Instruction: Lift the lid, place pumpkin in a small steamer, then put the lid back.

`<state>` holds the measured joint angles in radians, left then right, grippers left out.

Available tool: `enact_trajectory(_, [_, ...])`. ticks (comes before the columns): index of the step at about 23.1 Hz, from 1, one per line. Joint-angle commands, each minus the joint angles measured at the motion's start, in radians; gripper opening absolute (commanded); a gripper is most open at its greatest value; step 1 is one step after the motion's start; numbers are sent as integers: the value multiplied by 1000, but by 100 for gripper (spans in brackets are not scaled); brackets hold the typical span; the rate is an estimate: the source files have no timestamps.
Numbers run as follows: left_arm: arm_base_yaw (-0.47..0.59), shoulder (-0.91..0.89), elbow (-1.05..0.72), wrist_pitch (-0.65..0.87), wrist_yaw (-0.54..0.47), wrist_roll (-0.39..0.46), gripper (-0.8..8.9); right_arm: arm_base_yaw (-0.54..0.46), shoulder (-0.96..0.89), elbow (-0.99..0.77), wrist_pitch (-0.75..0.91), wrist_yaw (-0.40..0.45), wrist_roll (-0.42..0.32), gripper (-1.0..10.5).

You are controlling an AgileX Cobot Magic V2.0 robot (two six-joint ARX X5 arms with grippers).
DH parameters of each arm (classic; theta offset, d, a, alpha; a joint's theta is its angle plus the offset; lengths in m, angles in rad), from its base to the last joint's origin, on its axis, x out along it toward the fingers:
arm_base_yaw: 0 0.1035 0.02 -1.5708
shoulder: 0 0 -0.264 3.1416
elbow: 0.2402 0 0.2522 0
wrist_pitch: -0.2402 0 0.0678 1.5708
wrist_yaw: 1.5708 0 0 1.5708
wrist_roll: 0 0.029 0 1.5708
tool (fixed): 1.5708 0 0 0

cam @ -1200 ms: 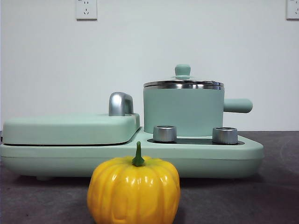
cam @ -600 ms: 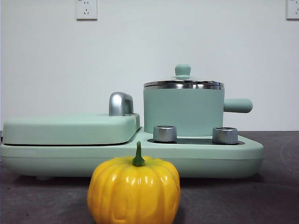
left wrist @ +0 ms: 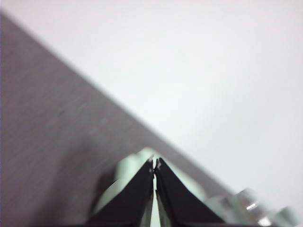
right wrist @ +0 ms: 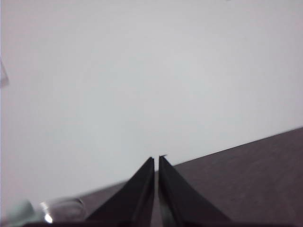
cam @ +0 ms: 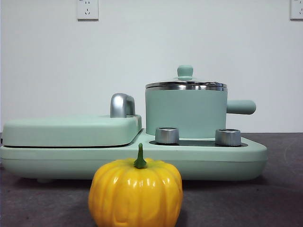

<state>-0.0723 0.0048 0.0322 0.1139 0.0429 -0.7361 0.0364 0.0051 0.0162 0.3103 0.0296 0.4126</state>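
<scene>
Still sitting closed on the small steamer [cam: 185,112]: the lid [cam: 185,84]. Waiting on the surface [cam: 246,203] in front, untouched: the pumpkin [cam: 136,194]. Hanging clenched and empty, away from everything: left gripper [left wrist: 154,165] and right gripper [right wrist: 156,161]; all steps remaining.

Low front camera level with the table [cam: 284,198], close, both wrist cameras facing the white wall [cam: 142,52], blurred.

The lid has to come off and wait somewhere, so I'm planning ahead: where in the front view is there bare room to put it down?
Bare dark table shows either side of the pumpkin, in front of the cooker base. The flat grill cover is also free. Around the small steamer it is crowded: two steel knobs and the chrome handle.
</scene>
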Motion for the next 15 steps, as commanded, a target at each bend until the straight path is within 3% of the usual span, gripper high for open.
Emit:
enact_trajectory(1, [0,0,-4,83,10,-46,7,1,-2,13,7,12,271,12])
enact_trajectory(3, [0,0,15,108,8,-79,9,1,-2,38,1,-9,311,12])
enact_trajectory(5, [0,0,47,108,8,-60,10,1,-1,80,-33,-32,301,12])
enact_trajectory(9, [0,4,156,72,8,86,11,1,11,211,-161,-83,168,12])
enact_trajectory(15, [0,88,419,-165,9,207,10,1,98,451,-364,-112,-24,12])
